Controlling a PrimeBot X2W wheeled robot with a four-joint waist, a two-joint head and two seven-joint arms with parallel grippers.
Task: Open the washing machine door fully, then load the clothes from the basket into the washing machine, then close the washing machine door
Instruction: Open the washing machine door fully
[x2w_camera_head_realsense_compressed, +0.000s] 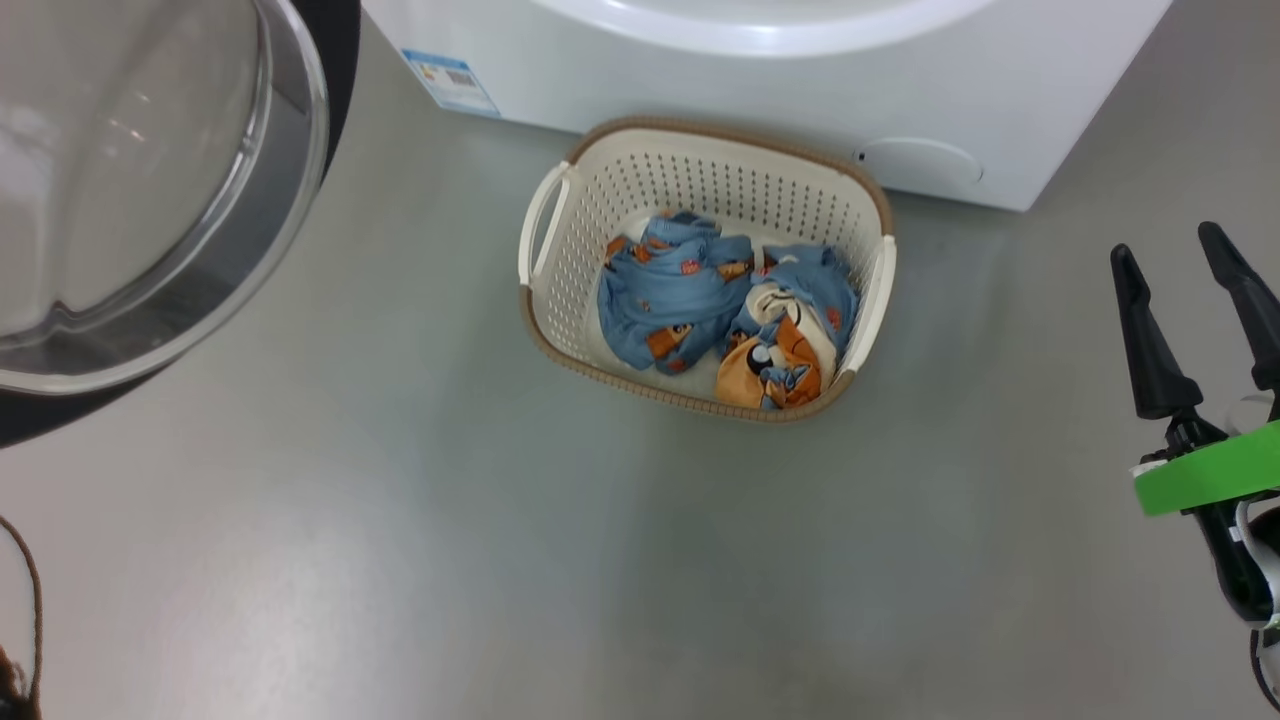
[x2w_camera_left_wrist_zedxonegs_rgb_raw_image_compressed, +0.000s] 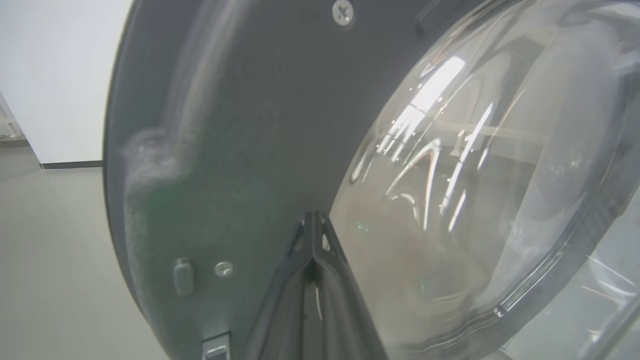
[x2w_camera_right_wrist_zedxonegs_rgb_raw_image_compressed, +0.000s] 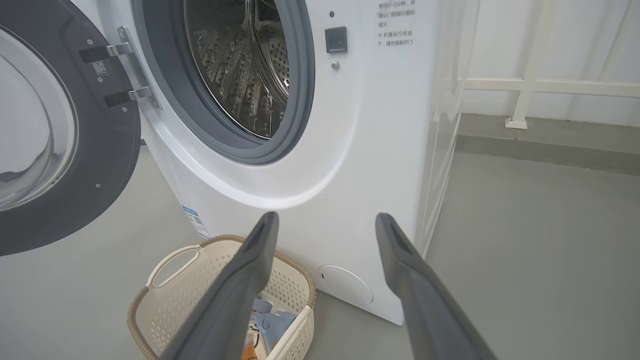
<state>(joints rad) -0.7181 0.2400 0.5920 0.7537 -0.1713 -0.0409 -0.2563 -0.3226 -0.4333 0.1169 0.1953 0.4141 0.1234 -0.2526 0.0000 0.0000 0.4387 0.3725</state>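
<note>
Door (x2w_camera_head_realsense_compressed: 150, 200) is open, swung clear of the opening. In the head view it takes the upper left of the frame, glass bowl facing the camera. In the right wrist view the door (x2w_camera_right_wrist_zedxonegs_rgb_raw_image_compressed: 60, 150) hangs at the left edge on its hinge (x2w_camera_right_wrist_zedxonegs_rgb_raw_image_compressed: 130, 70), with the drum (x2w_camera_right_wrist_zedxonegs_rgb_raw_image_compressed: 245, 65) and grey seal (x2w_camera_right_wrist_zedxonegs_rgb_raw_image_compressed: 300, 100) fully exposed at top centre.

Left gripper (x2w_camera_left_wrist_zedxonegs_rgb_raw_image_compressed: 314, 220): fingers pressed together, nothing between them. In the left wrist view the tip sits at bottom centre, right at the line where the door's (x2w_camera_left_wrist_zedxonegs_rgb_raw_image_compressed: 225, 125) dark rim meets the glass. Can't tell if it actually touches.

Right gripper (x2w_camera_head_realsense_compressed: 1166, 240): fingers spread wide, empty. It is at the right edge of the head view, above the floor (x2w_camera_head_realsense_compressed: 400, 550), well apart from the basket, with a green band (x2w_camera_head_realsense_compressed: 1205, 470) below the fingers. In its own view the right gripper (x2w_camera_right_wrist_zedxonegs_rgb_raw_image_compressed: 326, 216) points at the washer's (x2w_camera_right_wrist_zedxonegs_rgb_raw_image_compressed: 350, 125) lower front panel.

Basket (x2w_camera_head_realsense_compressed: 720, 185) is upright on the floor at centre of the head view, just in front of the washer (x2w_camera_head_realsense_compressed: 800, 100); the blue label (x2w_camera_head_realsense_compressed: 450, 80) is up and left of it. In the right wrist view the basket (x2w_camera_right_wrist_zedxonegs_rgb_raw_image_compressed: 170, 295) is at bottom left, partly behind the left finger.

Clothes (x2w_camera_head_realsense_compressed: 690, 300) are all in the basket, two crumpled blue bunches side by side; the lower right one shows orange and cream print. Drum looks empty from this angle.
</note>
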